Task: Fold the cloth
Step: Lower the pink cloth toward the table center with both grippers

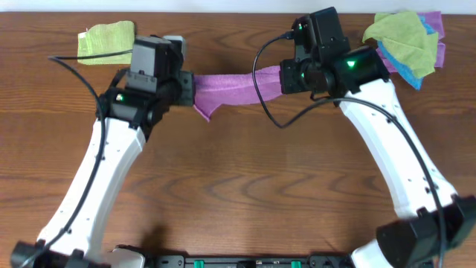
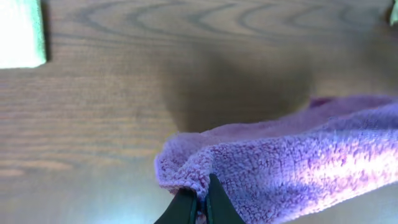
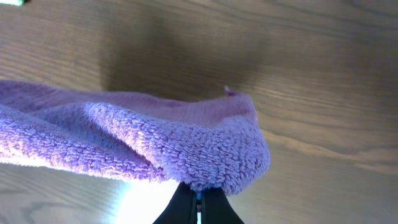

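Overhead view: the cloth (image 1: 236, 88) hangs as a narrow lilac band between the left gripper (image 1: 191, 88) and the right gripper (image 1: 285, 77), above the far half of the wooden tabletop (image 1: 238, 186). One loose corner droops from the band near the left gripper. A yellow-green cloth (image 1: 108, 41) lies flat at the far left, well apart from the band. A pile of cloths (image 1: 405, 45) (green on top, blue and purple beneath) sits at the far right.

Left wrist view: the left gripper (image 2: 200, 198) is closed, its two fingers pinching a bunched edge of the cloth (image 2: 286, 162). The cloth extends to the right, raised off the tabletop (image 2: 124, 124), and casts a shadow below. An edge of the yellow-green cloth (image 2: 18, 31) shows at the upper left.

Right wrist view: the right gripper (image 3: 199, 199) is closed, its fingers nearly touching, with a folded edge of the cloth (image 3: 124, 143) clamped between them. The cloth runs to the left, clear of the tabletop (image 3: 323, 93).
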Motion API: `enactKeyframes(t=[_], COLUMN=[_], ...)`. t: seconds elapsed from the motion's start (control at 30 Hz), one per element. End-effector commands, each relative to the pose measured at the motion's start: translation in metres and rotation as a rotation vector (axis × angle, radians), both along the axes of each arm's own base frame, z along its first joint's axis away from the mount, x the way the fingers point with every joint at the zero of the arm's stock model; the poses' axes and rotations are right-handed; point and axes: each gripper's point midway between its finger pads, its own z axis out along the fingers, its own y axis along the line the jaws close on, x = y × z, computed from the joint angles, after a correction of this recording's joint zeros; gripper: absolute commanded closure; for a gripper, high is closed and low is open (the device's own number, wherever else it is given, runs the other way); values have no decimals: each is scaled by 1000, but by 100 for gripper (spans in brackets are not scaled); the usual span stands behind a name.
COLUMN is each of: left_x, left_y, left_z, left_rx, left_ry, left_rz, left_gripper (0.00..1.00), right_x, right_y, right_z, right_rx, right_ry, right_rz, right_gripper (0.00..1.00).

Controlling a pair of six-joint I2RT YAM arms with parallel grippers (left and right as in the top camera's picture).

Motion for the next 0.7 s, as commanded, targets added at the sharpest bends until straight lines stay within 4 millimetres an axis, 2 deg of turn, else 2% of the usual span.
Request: enactKeyframes(t=[0.0, 0.4, 0.67], left_x=[-12, -59, -89], left_y=[0, 3, 12], left_z=[19, 29, 21], left_rx=[43, 63, 32], left_ry=[-40, -25, -23], left_rz=[17, 60, 90], left_gripper=[94, 94, 94], right_x=[-11, -50, -83], right_y=[-12, -28, -43], right_z=[33, 53, 40], right_rx=[-35, -79, -83], right_ry=[-80, -81, -66], right_rz=[-7, -15, -23], right_gripper=[98, 98, 98])
